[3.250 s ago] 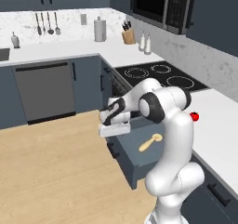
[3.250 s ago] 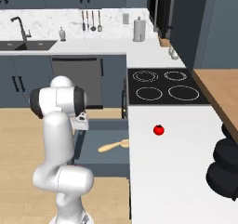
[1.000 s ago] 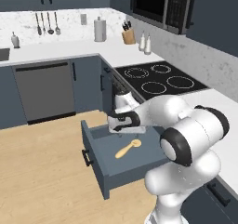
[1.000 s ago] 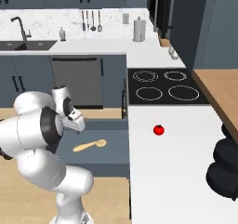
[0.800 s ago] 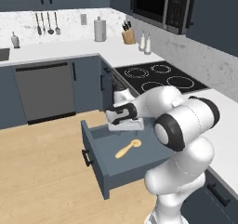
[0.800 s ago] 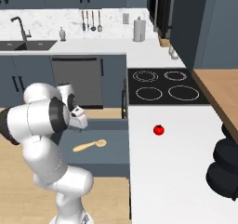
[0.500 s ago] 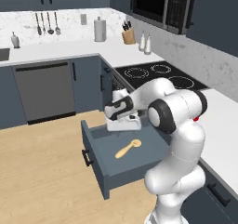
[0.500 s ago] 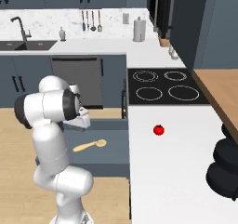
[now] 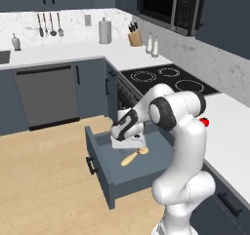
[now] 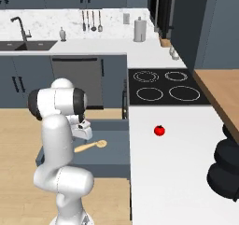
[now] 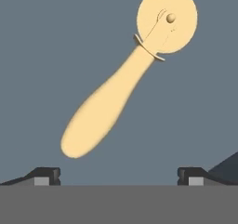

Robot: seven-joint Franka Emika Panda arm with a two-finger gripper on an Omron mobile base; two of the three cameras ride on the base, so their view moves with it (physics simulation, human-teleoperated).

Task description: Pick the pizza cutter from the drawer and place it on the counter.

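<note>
The slate-blue drawer (image 9: 108, 157) stands pulled out from the cabinets, and the tan pizza cutter (image 9: 134, 156) lies flat on its floor. My gripper (image 9: 130, 142) hangs just above the cutter, at the back of the drawer, pointing down. From the right base view the pizza cutter (image 10: 91, 146) lies beside my gripper (image 10: 82, 133) inside the drawer (image 10: 116, 142). The hand view looks straight down at the cutter (image 11: 109, 104), disc at upper right and handle end toward the lower left. My gripper (image 11: 118, 176) is open, fingertips (image 11: 45, 174) wide apart and holding nothing. The white counter (image 10: 172, 172) runs to the right.
A small red tomato (image 10: 159, 130) sits on the counter near the black cooktop (image 10: 161, 92). The drawer's dark bar handle (image 9: 90, 166) juts over the wooden floor (image 9: 44, 180). A dark rounded object (image 10: 226, 165) stands at the counter's right edge.
The drawer slid out from partly open to wide open. Since then my arm has swung upright, and the hand has stayed over the drawer near the cutter. The cutter lies where it was.
</note>
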